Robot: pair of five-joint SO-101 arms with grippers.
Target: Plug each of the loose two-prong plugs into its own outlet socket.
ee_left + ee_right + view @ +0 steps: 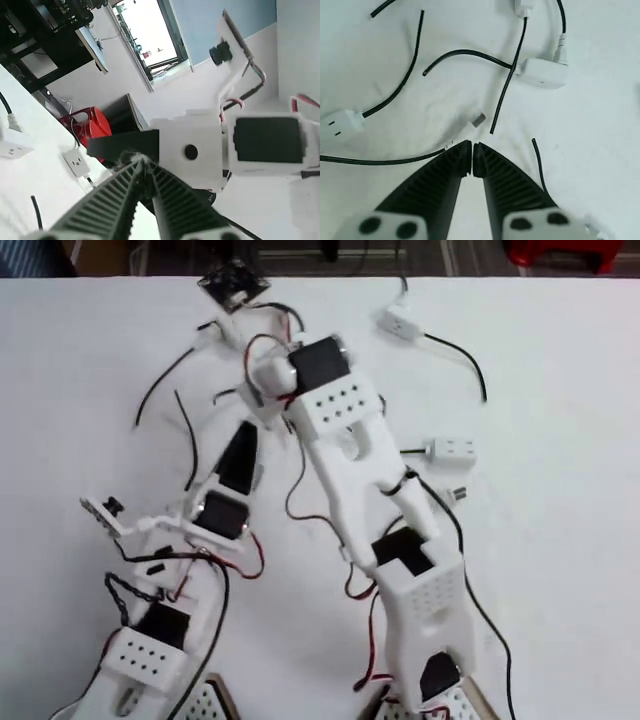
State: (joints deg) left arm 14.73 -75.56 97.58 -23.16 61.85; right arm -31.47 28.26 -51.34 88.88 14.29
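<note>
Right gripper (471, 151), fingers pressed together, hangs over crowded cords (465, 51); left gripper (146, 162), likewise closed, above the table (30, 200).

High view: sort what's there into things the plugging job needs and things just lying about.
Job: white plastic outlet socket on a black cord; second white socket block; small white two-prong plug beside it.
Lying about: red plastic stool beyond the white table; brown box-like thing at the frame edge.
</note>
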